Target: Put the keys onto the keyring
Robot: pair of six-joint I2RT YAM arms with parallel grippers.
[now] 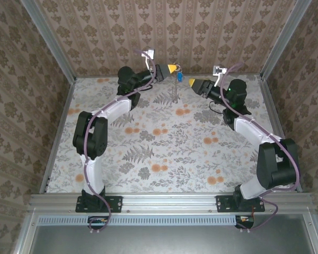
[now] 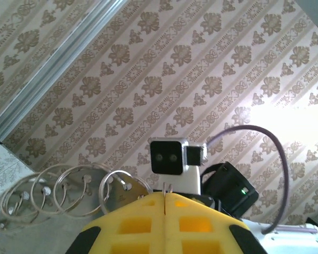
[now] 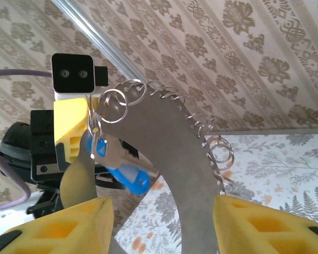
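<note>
You find blue key point(image 3: 122, 169) hanging just below left gripper point(image 2: 165, 196), at keyring point(image 3: 114, 105) beside its tip. Left gripper fingers pressed together, pinching keyring edge. Strap point(image 3: 172, 153) curves away and down from left gripper, wire loops along its rim. Right gripper point(image 3: 164, 228) near left gripper, facing it, fingers apart, strap still ahead of them; contact you cannot judge. Table point(image 1: 148, 159) well below left gripper.

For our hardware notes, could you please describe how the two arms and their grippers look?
Both the left arm and right arm have white links between black joint housings, with purple cables running along them. The left gripper and right gripper have yellow, wedge-shaped fingers.
</note>
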